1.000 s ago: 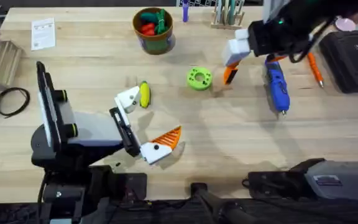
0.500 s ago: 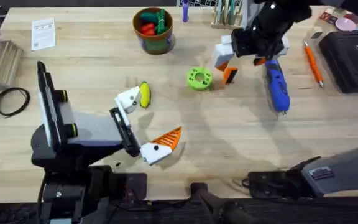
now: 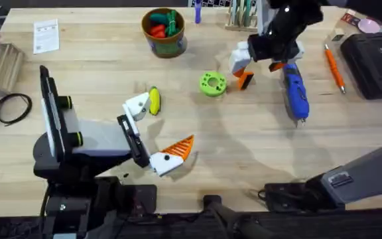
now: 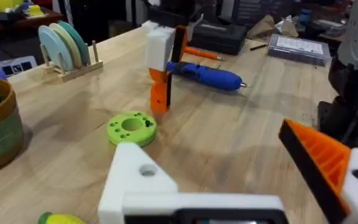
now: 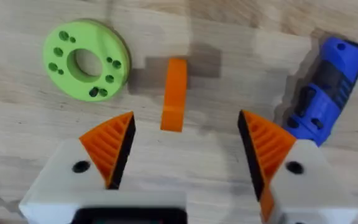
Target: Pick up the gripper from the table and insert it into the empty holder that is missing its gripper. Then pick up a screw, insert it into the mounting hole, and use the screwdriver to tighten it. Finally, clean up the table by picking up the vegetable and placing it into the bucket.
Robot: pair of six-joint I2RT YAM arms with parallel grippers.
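Two arms: both work over a pale wooden table [image 3: 78, 73], one from each near corner.
Left arm: its claw [image 3: 152, 133] lies low near the middle of the near edge, jaws spread wide and holding nothing; one jaw carries an orange ribbed pad [image 3: 180, 147], the other is a bare white blocky plastic holder [image 3: 136, 105] (its mounting hole faces up in the left wrist view).
Right arm: its claw [image 3: 254, 61] hangs toward the far right part of the table, jaws wide apart and empty, straddling the small orange wedge-shaped plastic fingertip [image 5: 174, 93] without touching it.
Fat blue electric screwdriver [image 3: 296, 94]: lies flat just right of the right claw, its metal bit pointing at the near edge.
Round tub with brown rim and blue-green band [image 3: 164, 31]: stands at the far edge, left of centre, with red and green toy vegetables inside.
Green round disc with holes [image 3: 212, 83]: flat on the table, just left of the orange fingertip.
Orange fingertip: on the table between the disc and the screwdriver, touching neither.
Small yellow toy vegetable with a green end [image 3: 154, 101]: just beside the bare holder, on its right.
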